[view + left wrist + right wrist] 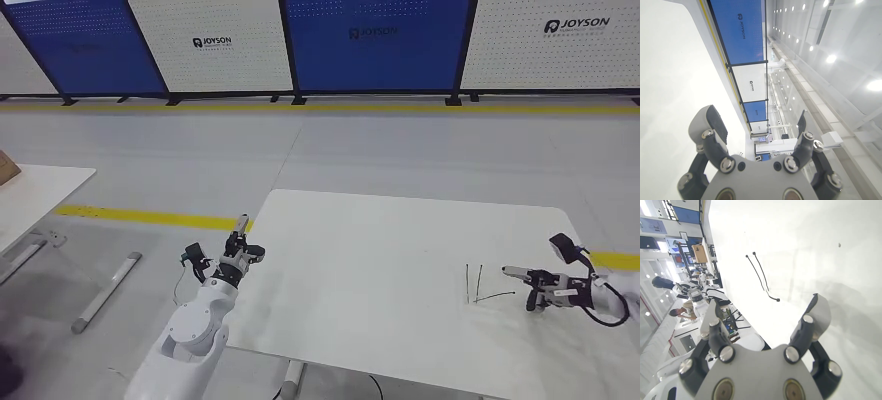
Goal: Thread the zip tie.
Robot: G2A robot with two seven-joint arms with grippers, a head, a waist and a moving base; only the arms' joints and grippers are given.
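Observation:
Three thin black zip ties lie flat on the white table (pixel 380 290) near its right side. Two lie side by side (pixel 474 280), seen in the right wrist view as a pair (pixel 755 270). The third zip tie (pixel 496 296) lies crosswise at their near ends, its head (pixel 777 299) showing clearly. My right gripper (pixel 507 270) (pixel 764 299) hovers open just right of the ties, nothing between its fingers. My left gripper (pixel 240 224) (pixel 756 110) stands open and empty at the table's left edge, pointing away toward the far wall.
A small dark speck (pixel 839 244) lies on the table beyond the ties. The table's left edge (pixel 250 250) runs right beside the left gripper. Another white table (pixel 40 190) stands far left across the floor.

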